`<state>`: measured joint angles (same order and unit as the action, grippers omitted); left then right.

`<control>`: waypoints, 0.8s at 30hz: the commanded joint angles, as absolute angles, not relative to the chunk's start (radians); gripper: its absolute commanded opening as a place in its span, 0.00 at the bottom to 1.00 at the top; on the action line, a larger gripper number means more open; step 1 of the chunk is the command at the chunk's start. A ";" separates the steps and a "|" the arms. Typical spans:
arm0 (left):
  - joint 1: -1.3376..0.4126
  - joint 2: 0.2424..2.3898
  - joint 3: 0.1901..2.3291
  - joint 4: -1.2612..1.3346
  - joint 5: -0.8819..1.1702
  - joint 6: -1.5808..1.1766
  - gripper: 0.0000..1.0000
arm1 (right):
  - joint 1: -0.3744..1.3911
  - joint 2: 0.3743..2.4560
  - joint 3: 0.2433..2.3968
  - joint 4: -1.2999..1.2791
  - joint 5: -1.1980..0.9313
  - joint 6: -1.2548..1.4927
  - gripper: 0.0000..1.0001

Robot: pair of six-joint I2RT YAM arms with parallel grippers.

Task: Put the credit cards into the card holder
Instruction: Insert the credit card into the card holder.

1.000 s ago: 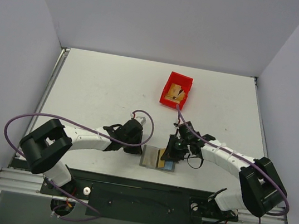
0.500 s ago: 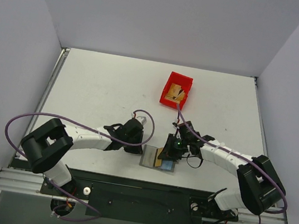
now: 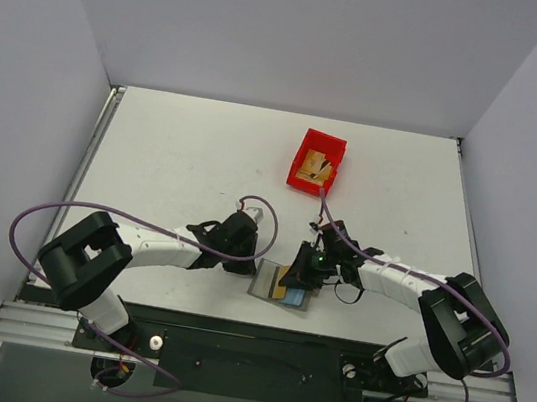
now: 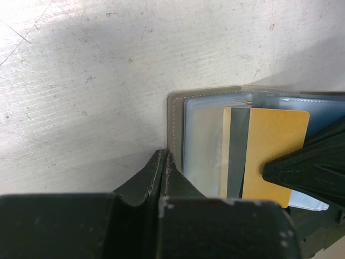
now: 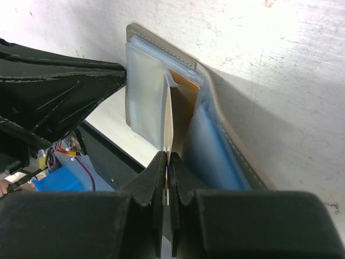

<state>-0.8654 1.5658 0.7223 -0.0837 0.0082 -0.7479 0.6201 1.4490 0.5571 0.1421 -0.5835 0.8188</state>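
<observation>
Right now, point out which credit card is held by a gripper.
The striped card at the open card holder, pinched edge-on in the right gripper. The other cards lie loose in the red bin, far back on the table.

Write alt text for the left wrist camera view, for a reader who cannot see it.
A flat gold-tan credit card with a dark stripe lies across the clear sleeves of an open grey squarish card holder, held from the right by the black right gripper. The left gripper, shut, pinches the holder's near corner on a scuffed white table.
</observation>
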 commanded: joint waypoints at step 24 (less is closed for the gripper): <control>-0.867 1.641 0.707 -0.132 -0.008 -0.718 0.00 | 0.624 1.482 0.514 0.221 -0.506 0.828 0.00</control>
